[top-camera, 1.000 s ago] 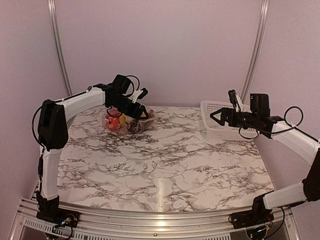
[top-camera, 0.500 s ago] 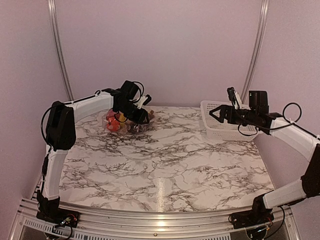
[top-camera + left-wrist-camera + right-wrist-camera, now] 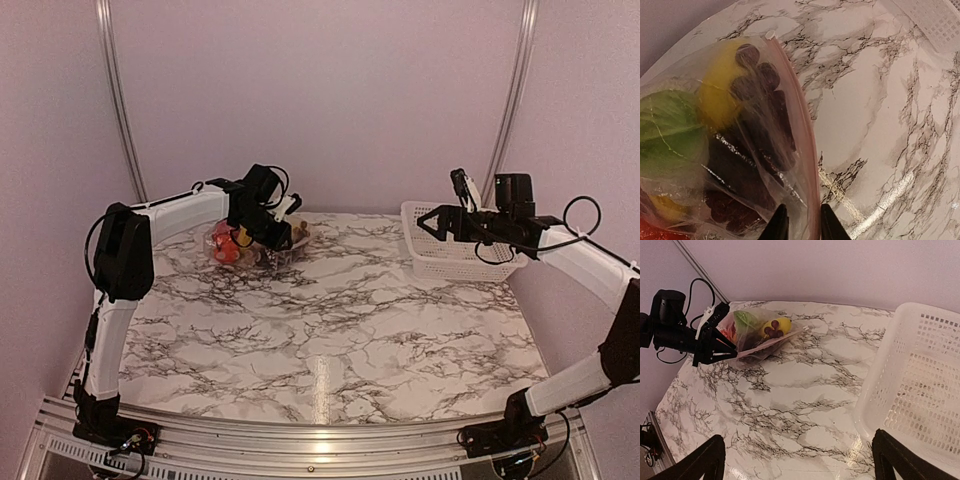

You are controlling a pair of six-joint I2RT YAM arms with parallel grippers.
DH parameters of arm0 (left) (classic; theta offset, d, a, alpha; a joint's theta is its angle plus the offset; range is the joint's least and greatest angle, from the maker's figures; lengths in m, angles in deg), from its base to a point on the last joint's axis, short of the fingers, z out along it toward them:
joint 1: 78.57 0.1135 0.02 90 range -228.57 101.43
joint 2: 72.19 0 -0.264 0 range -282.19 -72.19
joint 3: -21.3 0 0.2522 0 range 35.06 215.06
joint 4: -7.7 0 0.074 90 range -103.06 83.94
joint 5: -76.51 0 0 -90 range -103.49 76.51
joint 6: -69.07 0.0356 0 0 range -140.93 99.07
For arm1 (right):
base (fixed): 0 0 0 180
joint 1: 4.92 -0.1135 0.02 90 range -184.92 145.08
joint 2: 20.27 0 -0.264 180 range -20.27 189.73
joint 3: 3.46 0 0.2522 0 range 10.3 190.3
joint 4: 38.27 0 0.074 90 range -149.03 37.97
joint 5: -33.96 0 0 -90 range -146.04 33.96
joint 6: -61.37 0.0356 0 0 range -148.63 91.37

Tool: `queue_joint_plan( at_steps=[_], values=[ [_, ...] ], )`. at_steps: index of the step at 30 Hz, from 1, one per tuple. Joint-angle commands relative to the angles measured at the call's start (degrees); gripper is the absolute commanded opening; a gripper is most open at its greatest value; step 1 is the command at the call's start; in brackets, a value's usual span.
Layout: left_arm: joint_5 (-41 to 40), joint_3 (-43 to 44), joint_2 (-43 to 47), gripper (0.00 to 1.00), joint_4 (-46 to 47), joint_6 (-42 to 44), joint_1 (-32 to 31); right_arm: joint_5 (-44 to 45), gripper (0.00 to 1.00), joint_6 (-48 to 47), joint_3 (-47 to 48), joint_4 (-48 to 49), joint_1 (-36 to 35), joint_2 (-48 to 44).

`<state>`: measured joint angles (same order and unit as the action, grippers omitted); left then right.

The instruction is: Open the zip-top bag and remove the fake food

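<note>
Left wrist view: the zip strip of the clear crinkly zip-top bag [image 3: 715,125] is between the left gripper's part-open fingers, not yet pinched; only one lip should be held, the other left for the spread right gripper [image 3: 800,462].

The worktop [image 3: 330,330] is a glossy slab patterned as white marble with dark grey veins, and a streak of light reflects near its front middle. Two things rest on it, both toward the far edge. At the far left lies the zip-top bag [image 3: 228,247], clear and crinkled, bulging with coloured toy pieces, its pinkish zip strip on the side facing the slab's centre. At the far right stands a white lattice plastic basket [image 3: 440,264], well apart from the bag.
</note>
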<state>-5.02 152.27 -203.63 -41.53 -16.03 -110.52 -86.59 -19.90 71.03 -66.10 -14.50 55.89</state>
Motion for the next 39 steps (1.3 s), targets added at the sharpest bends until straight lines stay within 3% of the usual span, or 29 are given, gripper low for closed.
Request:
queue_joint_plan(
  at_steps=[1,4,10,20,27,34,39],
  values=[
    [-0.49,-1.57,-0.17,0.34,-3.87,1.21,-0.14,0.27,0.99,-1.0,2.21,-1.14,0.0,-0.1],
    [0.04,-1.95,-0.51,0.28,-4.76,1.85,-0.18,0.54,0.99,-0.99,2.11,-1.48,0.0,-0.59],
    [1.17,-2.38,2.05,0.0,-4.65,1.76,-0.15,0.89,0.99,-0.99,1.61,-1.76,0.0,-1.75],
    [15.78,-10.75,19.9,0.0,-3.35,4.24,-0.89,2.25,0.98,-5.97,-1.78,2.25,-4.05,-5.24],
    [22.7,-21.67,33.45,0.0,-1.57,6.22,-0.93,2.35,0.89,-12.52,-1.3,4.12,-11.66,-5.16],
    [28.8,-26.07,39.63,0.0,1.56,2.48,-1.0,4.75,0.75,-14.57,-0.78,4.97,-22.01,-5.44],
    [29.4,-30.43,44.27,0.0,5.7,2.48,-0.95,7.07,0.73,-19.36,-1.09,4.92,-27.42,-3.82]
  ],
)
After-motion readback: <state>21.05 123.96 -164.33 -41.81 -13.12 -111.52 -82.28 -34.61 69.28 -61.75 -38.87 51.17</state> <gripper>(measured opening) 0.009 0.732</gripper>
